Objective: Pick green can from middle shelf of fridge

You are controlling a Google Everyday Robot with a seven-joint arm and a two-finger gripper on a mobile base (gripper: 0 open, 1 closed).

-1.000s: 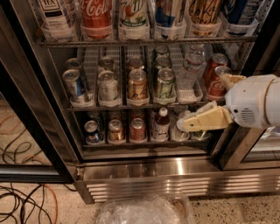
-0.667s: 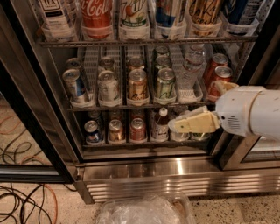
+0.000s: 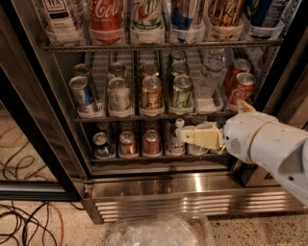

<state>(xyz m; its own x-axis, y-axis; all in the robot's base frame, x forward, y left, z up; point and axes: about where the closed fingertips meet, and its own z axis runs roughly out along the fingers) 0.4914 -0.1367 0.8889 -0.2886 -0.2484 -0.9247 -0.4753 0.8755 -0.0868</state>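
The green can (image 3: 182, 92) stands upright at the front of its lane on the middle shelf (image 3: 144, 116) of the fridge (image 3: 168, 185). A gold-tan can (image 3: 151, 93) is to its left and a clear bottle (image 3: 210, 79) to its right. More green cans stand behind it. My gripper (image 3: 192, 136) is cream-coloured, on a white arm (image 3: 269, 149) coming in from the right. It points left in front of the lower shelf, below the green can and a little to its right, and does not touch it.
Red Coca-Cola cans (image 3: 240, 86) stand at the right end of the middle shelf, with silver (image 3: 118, 94) and blue cans (image 3: 83, 94) at the left. Drink cans (image 3: 106, 14) fill most of the rack above. The black door frame (image 3: 38, 144), floor cables (image 3: 29, 221) and a plastic bag (image 3: 154, 233) lie nearby.
My arm has swung left and come nearer the camera. The gripper has moved left along the front of the lower shelf. The cans have not moved.
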